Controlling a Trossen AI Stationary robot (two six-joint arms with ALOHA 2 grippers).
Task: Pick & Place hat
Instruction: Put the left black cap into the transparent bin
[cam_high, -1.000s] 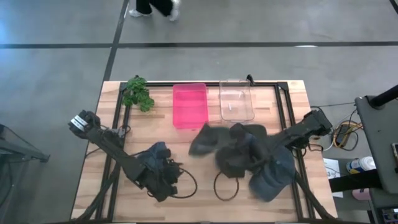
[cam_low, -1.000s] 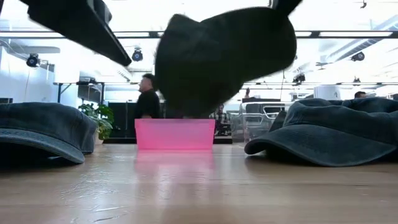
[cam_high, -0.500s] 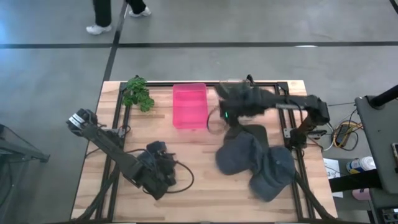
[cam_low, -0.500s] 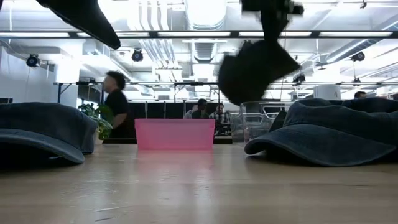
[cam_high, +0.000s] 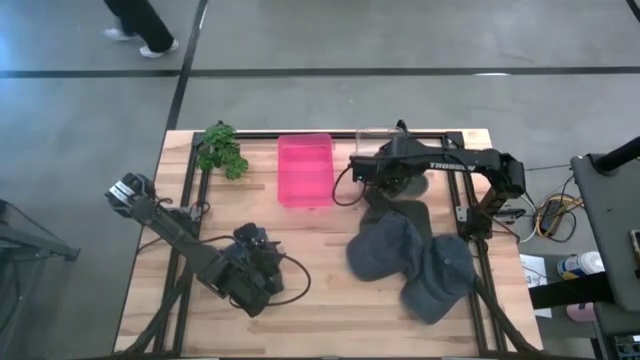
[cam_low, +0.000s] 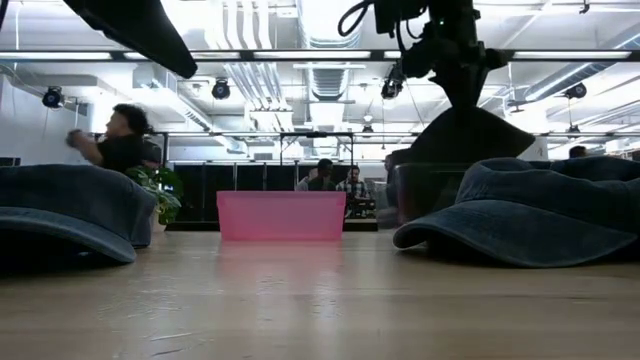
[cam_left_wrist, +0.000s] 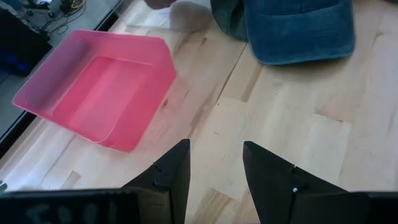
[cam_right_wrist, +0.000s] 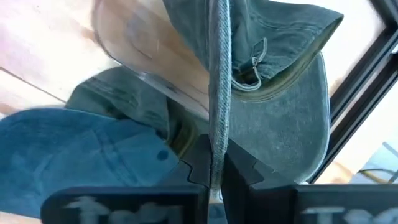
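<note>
Over the clear tub (cam_high: 380, 160) at the far edge of the bench (cam_high: 320, 300), the right hand (cam_high: 390, 172) is clamped on the brim of a dark hat (cam_right_wrist: 273, 68), which hangs down into the tub. Beside it sits the pink tray (cam_high: 304, 168). More hats (cam_high: 410, 262) lie nearer. The left hand (cam_left_wrist: 214, 165) waits well above the bench, fingers apart.

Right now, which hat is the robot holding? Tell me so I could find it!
Find the pink bin at the table's far edge; beside it stands a clear bin. The right gripper hangs over that clear bin, shut on a dark hat. It is the only hat in the air; the other hats lie flat on the table.
</note>
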